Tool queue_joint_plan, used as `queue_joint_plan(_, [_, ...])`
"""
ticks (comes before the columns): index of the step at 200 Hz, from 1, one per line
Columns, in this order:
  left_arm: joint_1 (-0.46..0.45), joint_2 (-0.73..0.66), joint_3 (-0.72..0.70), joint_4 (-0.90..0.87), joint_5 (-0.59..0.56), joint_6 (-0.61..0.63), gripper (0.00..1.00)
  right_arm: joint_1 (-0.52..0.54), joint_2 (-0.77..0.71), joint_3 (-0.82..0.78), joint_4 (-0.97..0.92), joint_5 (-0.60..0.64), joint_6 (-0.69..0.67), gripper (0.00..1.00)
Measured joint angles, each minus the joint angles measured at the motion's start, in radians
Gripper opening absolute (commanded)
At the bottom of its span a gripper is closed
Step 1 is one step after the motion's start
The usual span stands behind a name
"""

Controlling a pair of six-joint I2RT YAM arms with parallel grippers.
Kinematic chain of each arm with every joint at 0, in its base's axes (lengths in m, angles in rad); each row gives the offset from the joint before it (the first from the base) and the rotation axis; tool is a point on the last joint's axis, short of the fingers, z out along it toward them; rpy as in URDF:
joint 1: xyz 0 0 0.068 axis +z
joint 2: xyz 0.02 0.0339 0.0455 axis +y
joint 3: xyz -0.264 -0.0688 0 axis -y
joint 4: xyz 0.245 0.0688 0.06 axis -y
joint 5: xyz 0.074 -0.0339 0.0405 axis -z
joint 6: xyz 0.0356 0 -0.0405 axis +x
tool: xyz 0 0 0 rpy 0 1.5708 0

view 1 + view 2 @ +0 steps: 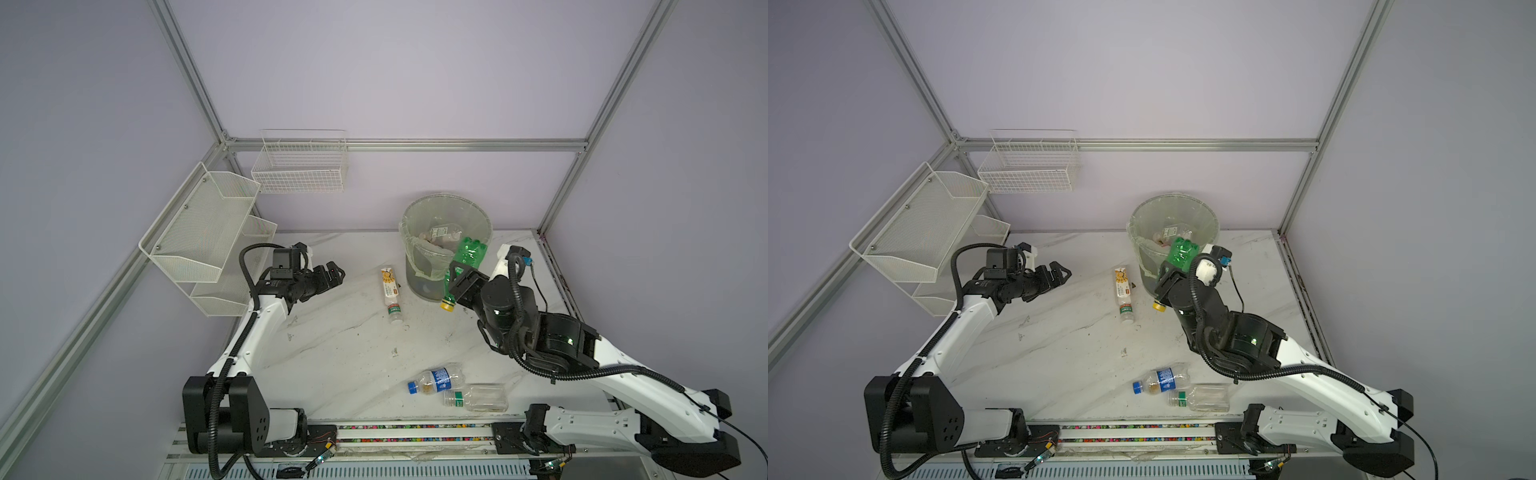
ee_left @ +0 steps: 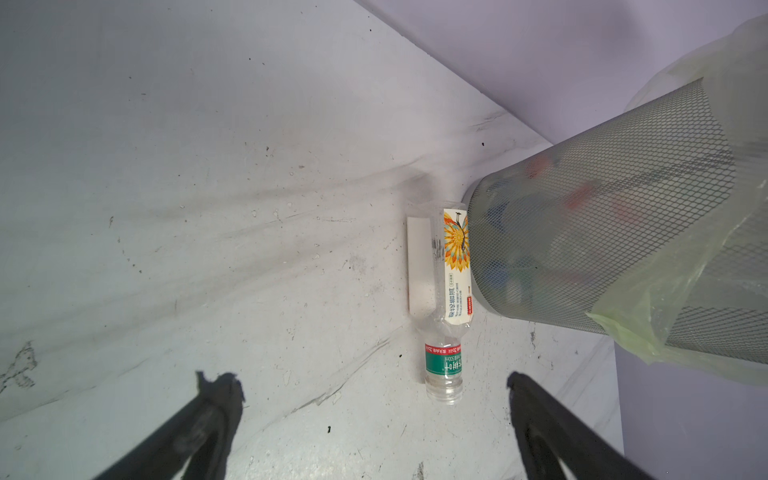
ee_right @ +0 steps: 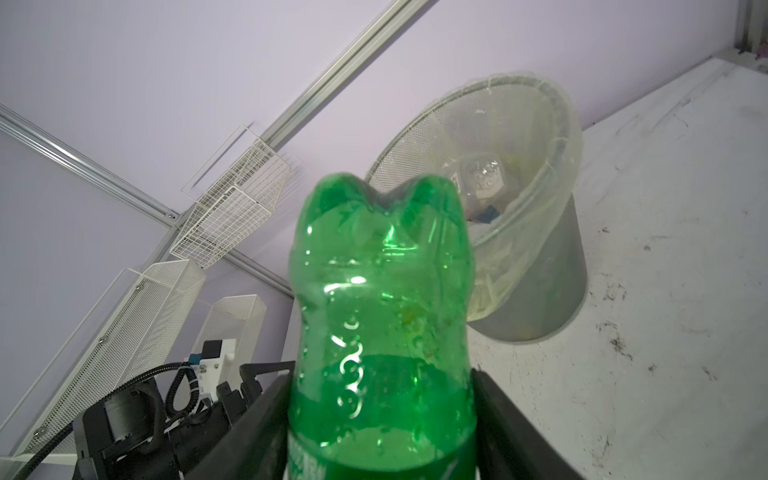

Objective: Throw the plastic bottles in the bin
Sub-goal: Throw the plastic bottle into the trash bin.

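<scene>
**Green bottle held at the bin's rim**

The right pincer gripped the green bottle near its neck end, yellow cap down, base raised at the near rim of the bin; the bin stood by the back edge of the counter, bottles lying inside it. The left pincer hung wide open and empty above the counter's left side, near the mesh shelf. An orange-labelled bottle lay just beside the bin's base; a blue-labelled bottle and a clear bottle lay close together near the front edge. A broad bare stretch of counter lay between these and the left arm.
</scene>
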Motion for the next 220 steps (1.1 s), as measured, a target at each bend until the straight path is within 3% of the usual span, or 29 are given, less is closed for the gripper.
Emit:
queue_joint_plan(28, [0.000, 0.000, 0.000, 0.000, 0.012, 0.000, 1.00, -0.240, 0.158, 0.184, 0.019, -0.126, -0.115, 0.68])
queue_joint_plan(43, [0.000, -0.001, 0.000, 0.000, 0.013, 0.000, 1.00, -0.359, 0.255, 0.294, 0.018, -0.192, -0.176, 0.85])
queue_joint_plan(45, [0.000, -0.001, 0.000, 0.000, 0.013, 0.000, 1.00, -0.377, 0.274, 0.315, 0.015, -0.204, -0.174, 0.93])
queue_joint_plan(48, [0.000, -0.002, 0.000, 0.000, 0.013, 0.000, 1.00, -0.404, 0.301, 0.354, 0.009, -0.231, -0.196, 0.97])
queue_joint_plan(68, [0.000, -0.007, 0.000, 0.000, 0.011, 0.000, 1.00, -0.499, 0.500, 0.615, -0.036, -0.340, -0.232, 0.97])
queue_joint_plan(81, [0.000, -0.011, 0.000, 0.000, 0.011, 0.000, 1.00, -0.521, 0.567, 0.671, -0.040, -0.386, -0.247, 0.97])
queue_joint_plan(109, [0.000, -0.014, 0.000, 0.000, 0.010, 0.000, 1.00, -0.518, 0.480, 0.433, -0.005, -0.470, -0.260, 0.97])
queue_joint_plan(146, [0.000, -0.014, 0.000, 0.000, 0.011, 0.000, 1.00, -0.510, 0.150, 0.063, 0.060, -0.500, -0.253, 0.97])
queue_joint_plan(179, [0.000, -0.016, 0.000, 0.000, 0.010, 0.001, 1.00, -0.510, -0.093, -0.055, 0.077, -0.488, -0.227, 0.97])
queue_joint_plan(220, [0.000, -0.021, -0.011, 0.003, 0.008, 0.003, 1.00, -0.510, -0.214, -0.166, 0.053, -0.486, -0.200, 0.97])
